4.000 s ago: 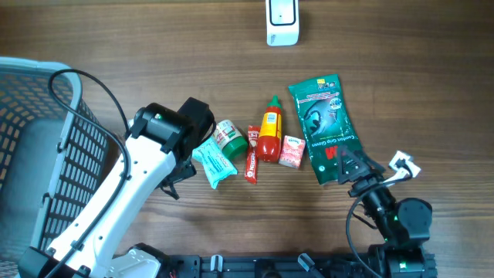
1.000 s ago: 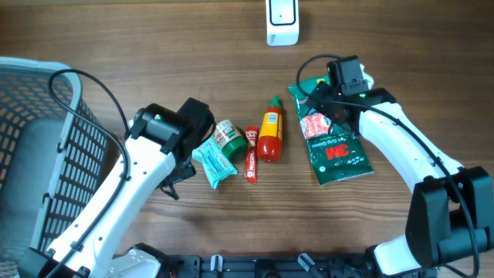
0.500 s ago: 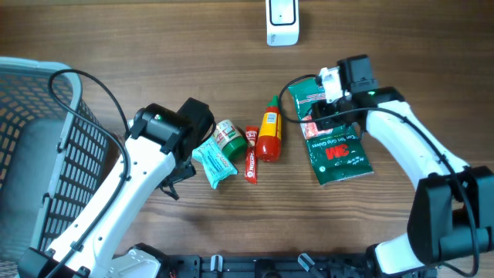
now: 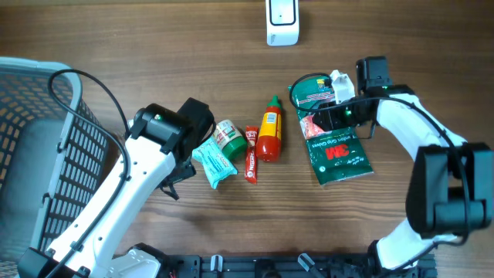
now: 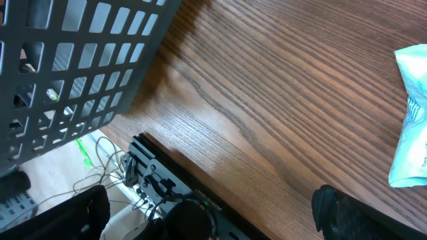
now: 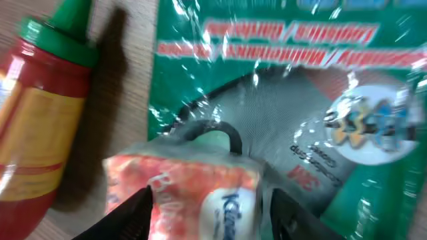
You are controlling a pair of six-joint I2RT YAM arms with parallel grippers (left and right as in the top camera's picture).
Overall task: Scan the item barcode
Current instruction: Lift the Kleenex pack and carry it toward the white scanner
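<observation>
**Gripper closing on pink packet over green glove pack**

Right of centre in the overhead view: right gripper closing on the small pink packet, one finger at either side. Lower left of centre: left gripper spread wide, holding nothing, just beside a teal sachet.

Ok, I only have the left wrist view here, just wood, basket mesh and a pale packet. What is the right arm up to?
Observer: The right gripper is closing on a pink pack, over the green glove pack.
Operator: And where is the scanner?
Observer: A white device, likely the scanner, stands alone beyond the sauce bottle, away from both arms.
Operator: What is beside my packet?
Observer: A small can lies right beside it, on the side towards the bottle.
</observation>
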